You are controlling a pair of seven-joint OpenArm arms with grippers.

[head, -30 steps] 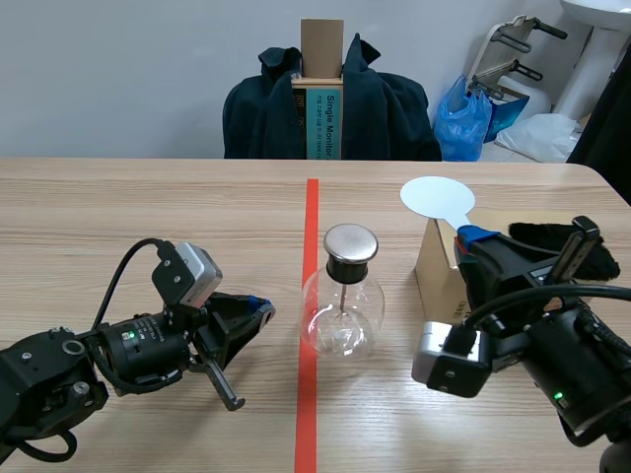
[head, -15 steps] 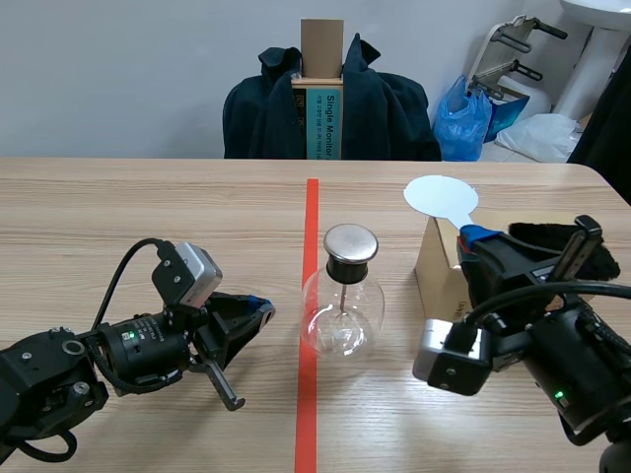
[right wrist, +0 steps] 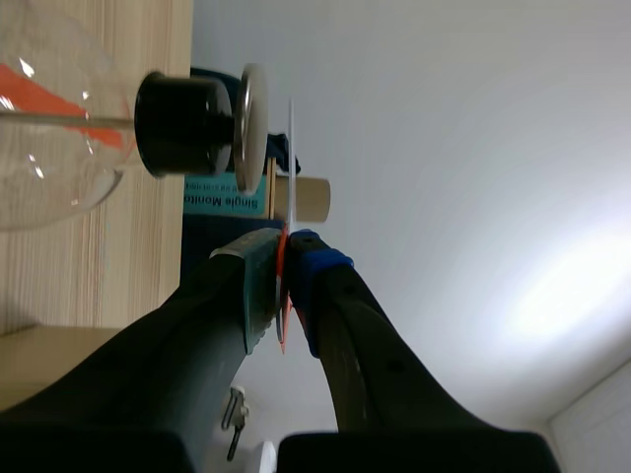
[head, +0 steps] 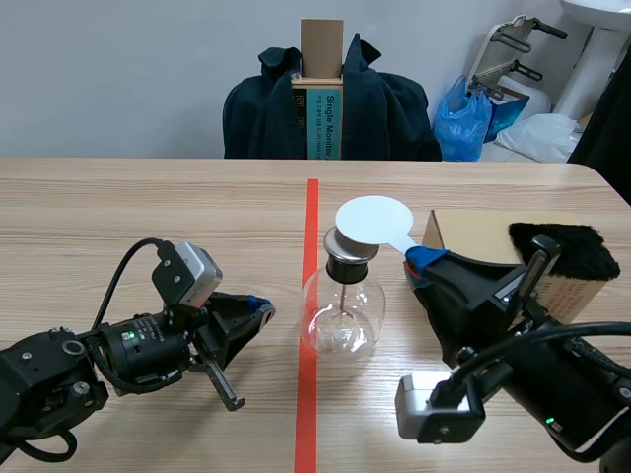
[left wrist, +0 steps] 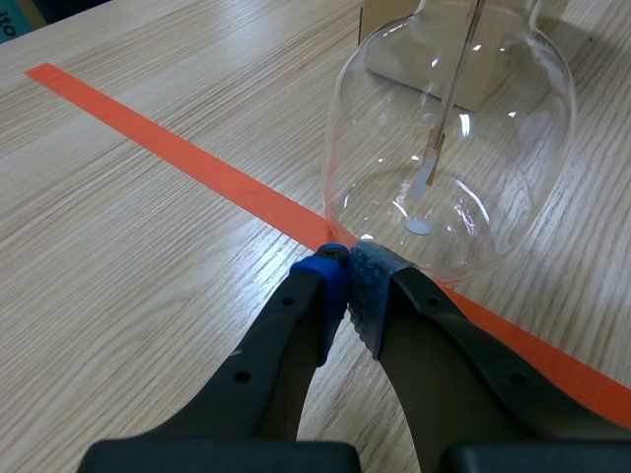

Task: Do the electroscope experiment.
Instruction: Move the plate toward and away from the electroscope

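Observation:
The electroscope is a round glass flask (head: 341, 313) with a black stopper and a metal disc cap (head: 351, 246), standing just right of the red tape line. A rod with foil hangs inside the flask (left wrist: 449, 138). My right gripper (head: 416, 258) is shut on the handle of a white round paddle (head: 374, 219), whose disc hovers just over the cap. Seen edge-on, the paddle (right wrist: 290, 158) sits close beside the cap (right wrist: 250, 113), pinched in the right gripper (right wrist: 284, 258). My left gripper (head: 258, 307) is held low over the table left of the flask; its fingers (left wrist: 347, 281) are shut on nothing, tips near the glass.
A cardboard box (head: 493, 241) stands right of the flask, with a black fuzzy cloth (head: 564, 251) on its right end. Across the table a chair draped with a dark jacket (head: 330, 103) holds a box. A blue bag (head: 466, 118) lies on the floor behind.
My right arm has swung left, carrying the white paddle from above the cardboard box to just over the electroscope's metal cap. The left arm has not moved.

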